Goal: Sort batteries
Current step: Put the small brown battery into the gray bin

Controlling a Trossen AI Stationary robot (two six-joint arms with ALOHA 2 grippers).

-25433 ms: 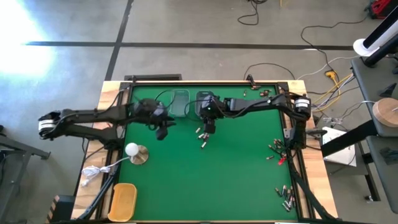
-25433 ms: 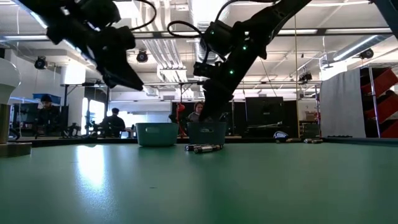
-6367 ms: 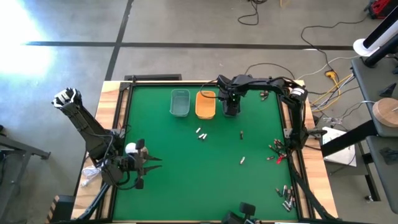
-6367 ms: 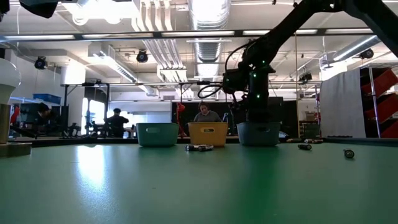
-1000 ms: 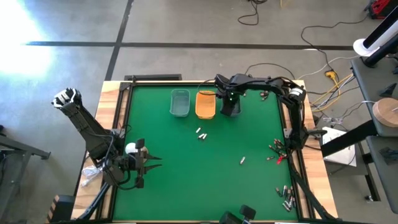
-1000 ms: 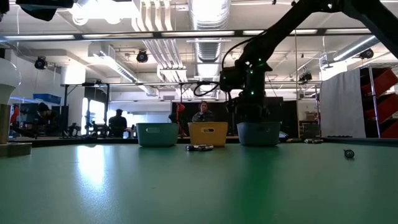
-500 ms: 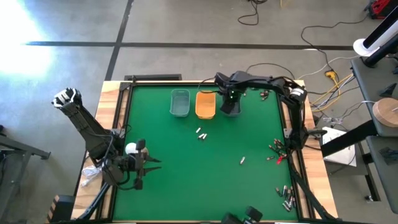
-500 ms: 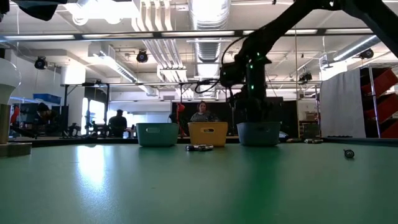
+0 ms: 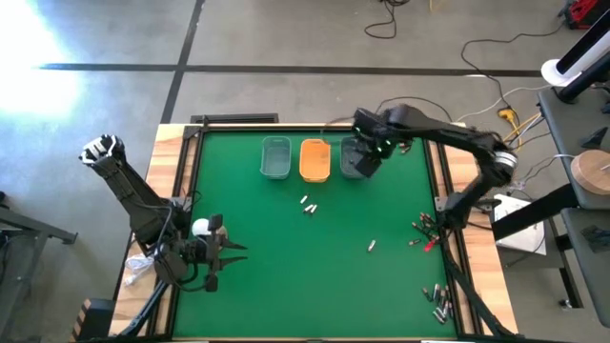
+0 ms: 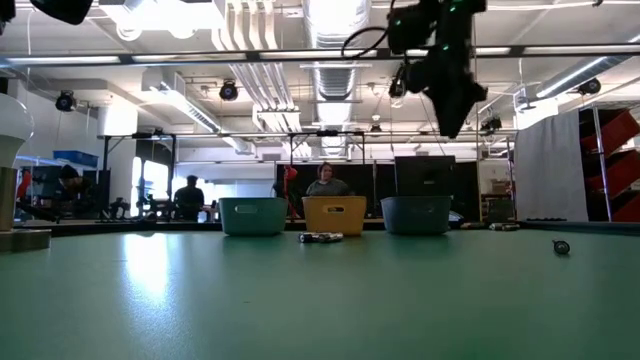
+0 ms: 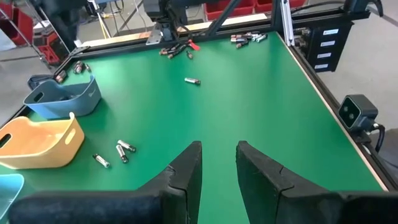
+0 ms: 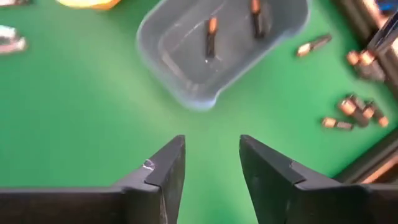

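Your right gripper (image 12: 210,163) is hovering empty, jaws parted, above the grey tray (image 12: 186,68); descending carelessly risks knocking it and spilling its batteries (image 12: 211,36).

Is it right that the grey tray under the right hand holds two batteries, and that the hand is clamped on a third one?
Not quite. The grey tray does hold two batteries, but the right hand is open and holds nothing. The right wrist view shows bare green table between its fingers.
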